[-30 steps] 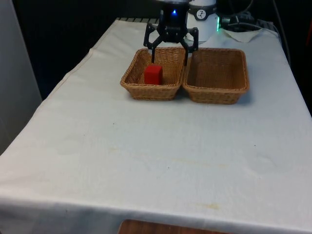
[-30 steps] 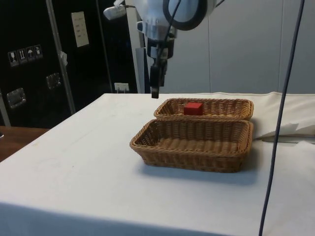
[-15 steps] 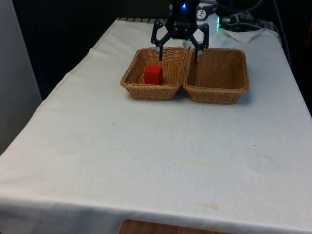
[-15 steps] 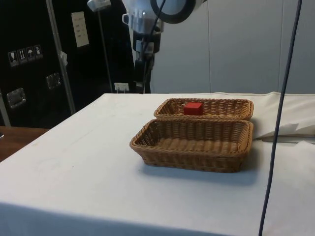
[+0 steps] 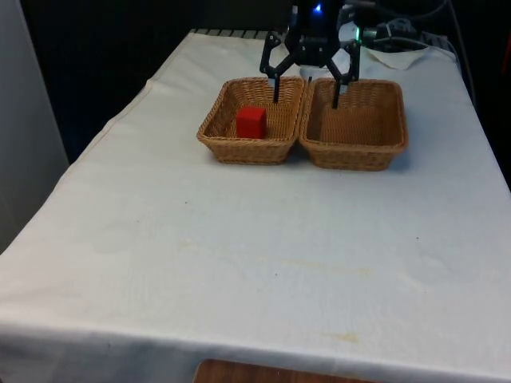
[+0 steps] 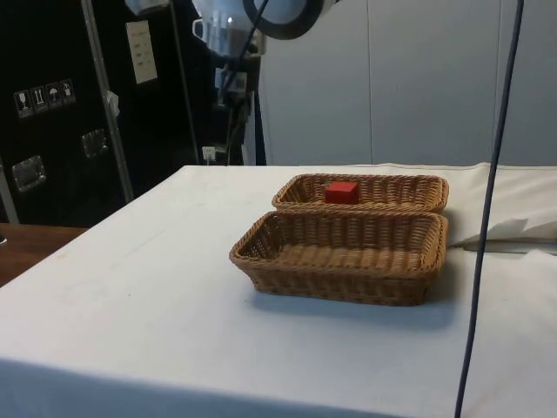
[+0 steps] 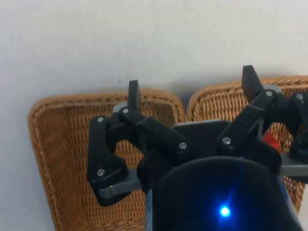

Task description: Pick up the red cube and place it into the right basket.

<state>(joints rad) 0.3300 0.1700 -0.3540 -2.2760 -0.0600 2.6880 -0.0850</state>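
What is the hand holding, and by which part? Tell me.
Nothing. The hand is open and empty; the red cube sits in a basket.

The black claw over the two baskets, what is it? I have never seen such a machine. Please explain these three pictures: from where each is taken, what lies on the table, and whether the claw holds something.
The claw is a robot arm's gripper: two black fingers that close on things. Here they are spread open and hold nothing.

One picture looks across the table from the front. One is taken from the table's side. One comes from a camera on the arm's wrist, looking down past the fingers.

On the white cloth stand two wicker baskets, side by side and touching. A red cube lies in the basket on the front view's left. The other basket is empty. The gripper hangs high by the baskets' near ends, about where they meet.
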